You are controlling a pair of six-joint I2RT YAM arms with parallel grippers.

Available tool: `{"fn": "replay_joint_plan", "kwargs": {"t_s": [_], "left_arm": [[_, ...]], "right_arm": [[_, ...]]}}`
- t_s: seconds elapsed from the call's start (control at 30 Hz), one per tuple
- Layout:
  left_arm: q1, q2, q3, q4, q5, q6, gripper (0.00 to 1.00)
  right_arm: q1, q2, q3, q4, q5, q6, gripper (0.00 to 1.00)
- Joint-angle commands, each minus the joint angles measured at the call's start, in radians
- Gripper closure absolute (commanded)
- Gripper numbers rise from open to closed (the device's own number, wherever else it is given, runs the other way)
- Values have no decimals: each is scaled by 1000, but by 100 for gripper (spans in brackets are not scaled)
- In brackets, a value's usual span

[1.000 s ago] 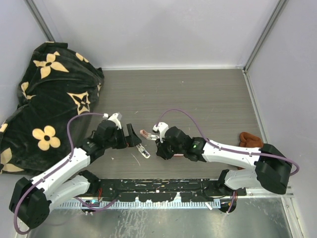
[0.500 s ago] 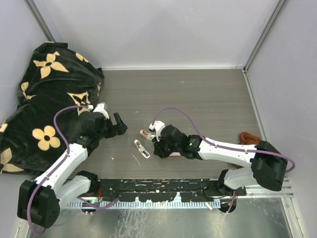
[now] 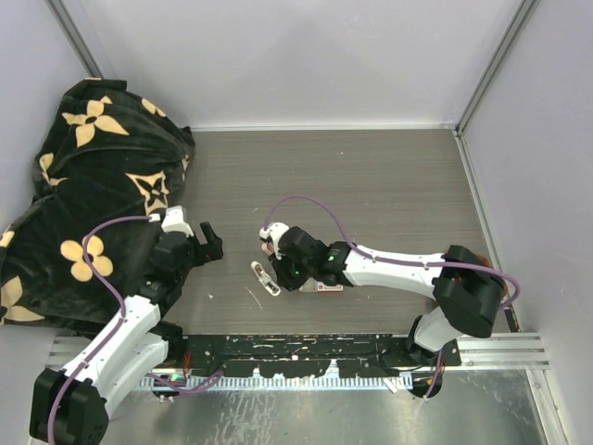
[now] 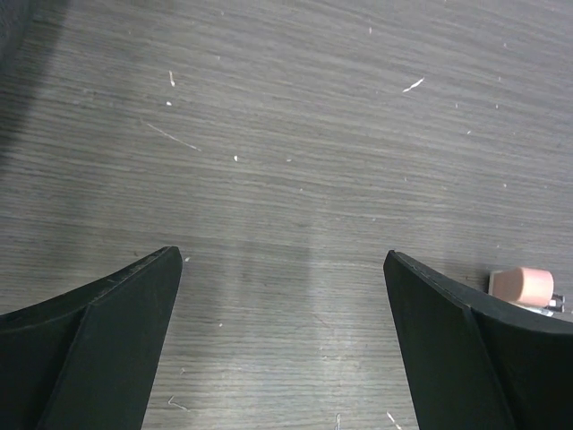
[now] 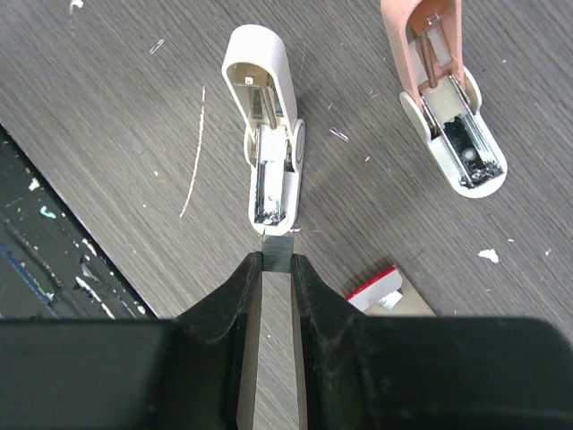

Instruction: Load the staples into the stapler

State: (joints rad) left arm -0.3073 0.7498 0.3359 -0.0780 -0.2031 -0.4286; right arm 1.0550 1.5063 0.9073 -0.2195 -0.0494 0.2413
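Observation:
My right gripper is shut on a short silvery staple strip, held just behind the rear end of the open white stapler. An open pink stapler lies to its right. The staple box, red-edged with a tan tray, lies beside my right finger. In the top view the right gripper sits between the white stapler, the pink stapler and the box. My left gripper is open and empty, off to the left; its wrist view shows bare table and the pink stapler's end.
A black blanket with tan flowers is heaped at the left against the wall. A black rail runs along the near edge. White walls close the back and the sides.
My left arm has drawn back to the left, away from the staplers. My right gripper has moved left with the staple strip, up to the white stapler.

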Motion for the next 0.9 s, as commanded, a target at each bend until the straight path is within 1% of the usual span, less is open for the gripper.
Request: {"fn": "replay_joint_plan", "kwargs": {"t_s": [0.0,0.13,0.4,0.67,0.87], "left_arm": [[3,-29,3,97,-56,19,2],[3,-45,-3,95,-62,17,2],[3,-38,0,93,-64,12,2],[3,-40,0,91,-62,13,2],[3,-40,0,89,-64,12,2]], "right_arm": [[30,63,117,-62,51,-8,84],[58,122,176,-122,86,11,85],[68,208,253,-199,101,62,85],[70,257,286,-235,111,84,85],[69,262,294,-239,113,85,85]]}}
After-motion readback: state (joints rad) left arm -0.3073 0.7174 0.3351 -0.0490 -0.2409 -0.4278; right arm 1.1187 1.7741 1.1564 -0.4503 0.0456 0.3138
